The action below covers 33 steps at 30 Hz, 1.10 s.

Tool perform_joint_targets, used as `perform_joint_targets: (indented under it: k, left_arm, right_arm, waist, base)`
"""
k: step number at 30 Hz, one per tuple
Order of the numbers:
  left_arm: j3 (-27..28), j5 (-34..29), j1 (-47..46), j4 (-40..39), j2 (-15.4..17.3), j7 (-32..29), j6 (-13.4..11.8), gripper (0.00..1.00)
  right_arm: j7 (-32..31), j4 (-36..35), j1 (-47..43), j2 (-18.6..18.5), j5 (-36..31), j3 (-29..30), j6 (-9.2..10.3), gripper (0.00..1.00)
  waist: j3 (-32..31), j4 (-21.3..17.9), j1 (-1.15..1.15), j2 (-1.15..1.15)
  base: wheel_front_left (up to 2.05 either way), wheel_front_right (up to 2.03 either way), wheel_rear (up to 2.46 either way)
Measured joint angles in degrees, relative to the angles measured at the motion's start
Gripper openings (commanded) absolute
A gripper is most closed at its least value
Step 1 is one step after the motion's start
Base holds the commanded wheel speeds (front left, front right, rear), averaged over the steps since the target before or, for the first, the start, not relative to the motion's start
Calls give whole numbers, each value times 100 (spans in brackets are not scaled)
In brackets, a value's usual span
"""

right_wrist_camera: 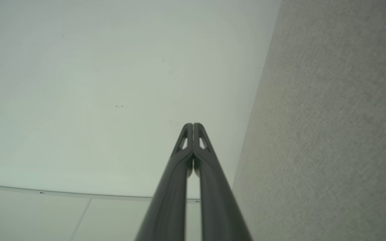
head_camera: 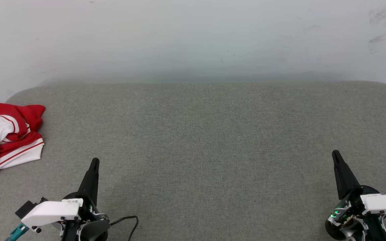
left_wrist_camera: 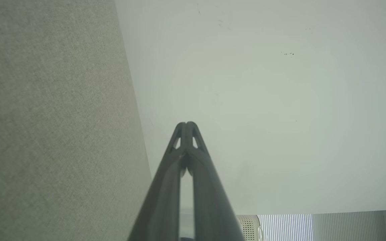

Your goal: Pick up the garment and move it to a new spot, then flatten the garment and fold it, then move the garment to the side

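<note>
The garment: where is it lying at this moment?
In the head view the garment lies crumpled at the far left edge of the grey padded surface, near its rounded back corner, ahead and left of the left gripper.

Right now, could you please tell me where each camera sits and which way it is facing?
Head view: on the head, looking forward and down at the grey surface and wall; garment at far left; left claw and right claw at lower corners.
Left wrist view: on that wrist, along its shut fingers toward the wall; surface at left.
Right wrist view: likewise, along its shut fingers toward the wall; surface at right.
Both wrist views share the wall and surface edge.
</note>
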<state>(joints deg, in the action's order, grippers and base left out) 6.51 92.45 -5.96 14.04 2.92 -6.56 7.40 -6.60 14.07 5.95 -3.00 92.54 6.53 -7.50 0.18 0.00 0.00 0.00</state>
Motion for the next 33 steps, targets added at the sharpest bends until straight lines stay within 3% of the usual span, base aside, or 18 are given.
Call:
perform_joint_targets:
  k: [33]
  left_arm:
    - [0,0,-1,0,0,0,0,0]
  right_arm:
    - [0,0,0,0,0,0,0,0]
  waist:
    - [0,0,0,0]
  base:
    - [0,0,0]
